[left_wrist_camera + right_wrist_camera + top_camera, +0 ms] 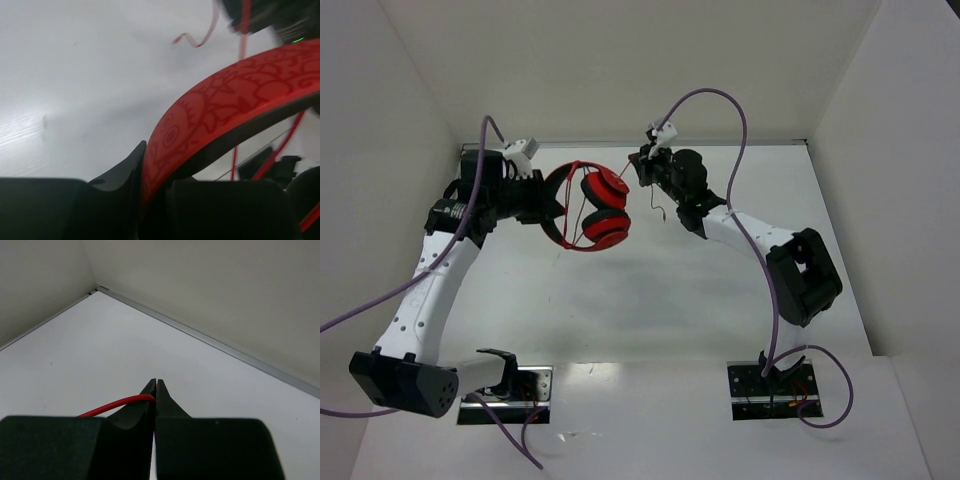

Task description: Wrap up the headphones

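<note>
The red headphones hang in the air at the back of the table, cups to the right, band to the left. My left gripper is shut on the patterned red band, which runs out from between its fingers. The thin red cord runs straight from the cups toward my right gripper, just right of them. In the right wrist view that gripper is shut on the cord, which comes in from the left. A loose curl of cord hangs beyond the band.
White walls close in the table at the back and on both sides; a metal strip marks the back edge. Purple robot cables loop above the right arm and along the left arm.
</note>
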Robot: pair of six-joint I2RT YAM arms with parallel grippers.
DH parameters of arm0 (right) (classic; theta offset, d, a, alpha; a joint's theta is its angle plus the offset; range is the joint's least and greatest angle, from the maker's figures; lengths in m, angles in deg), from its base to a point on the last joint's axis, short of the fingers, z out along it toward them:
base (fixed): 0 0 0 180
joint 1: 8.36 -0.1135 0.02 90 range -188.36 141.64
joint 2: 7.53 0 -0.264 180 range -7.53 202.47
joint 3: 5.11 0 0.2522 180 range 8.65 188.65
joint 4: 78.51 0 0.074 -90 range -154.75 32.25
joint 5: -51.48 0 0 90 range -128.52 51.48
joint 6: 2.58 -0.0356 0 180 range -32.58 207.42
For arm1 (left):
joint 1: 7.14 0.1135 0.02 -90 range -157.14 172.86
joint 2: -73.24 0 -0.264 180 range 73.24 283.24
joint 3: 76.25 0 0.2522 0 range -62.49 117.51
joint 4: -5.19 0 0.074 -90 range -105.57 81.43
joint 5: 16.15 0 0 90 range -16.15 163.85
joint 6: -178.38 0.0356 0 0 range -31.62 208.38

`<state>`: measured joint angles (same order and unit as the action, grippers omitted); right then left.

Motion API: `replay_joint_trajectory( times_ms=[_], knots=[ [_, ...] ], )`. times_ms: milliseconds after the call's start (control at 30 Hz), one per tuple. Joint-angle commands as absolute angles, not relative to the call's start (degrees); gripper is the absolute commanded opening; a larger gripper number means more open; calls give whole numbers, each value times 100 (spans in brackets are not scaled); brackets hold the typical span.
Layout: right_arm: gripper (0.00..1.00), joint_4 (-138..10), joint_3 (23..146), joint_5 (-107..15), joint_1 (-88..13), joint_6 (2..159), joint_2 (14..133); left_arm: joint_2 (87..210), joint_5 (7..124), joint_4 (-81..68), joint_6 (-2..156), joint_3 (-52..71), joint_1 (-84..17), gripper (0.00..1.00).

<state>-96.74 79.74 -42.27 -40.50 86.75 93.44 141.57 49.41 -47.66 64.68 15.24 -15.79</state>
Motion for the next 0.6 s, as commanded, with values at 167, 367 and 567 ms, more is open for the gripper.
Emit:
replay_joint_trajectory(
  times_ms=[167,367,567],
  knots=[
    [0,-8726,9081,-3834,-3841,9260,9626,14337,6303,-5357,7836,1231,-1882,0],
    [0,-8040,10312,-3632,-3841,9374,10118,15145,7858,-5497,8074,1292,-3084,0],
    [0,-7487,11209,-3343,-3841,9506,10374,15647,9247,-5612,8021,1187,-3456,0]
  ],
)
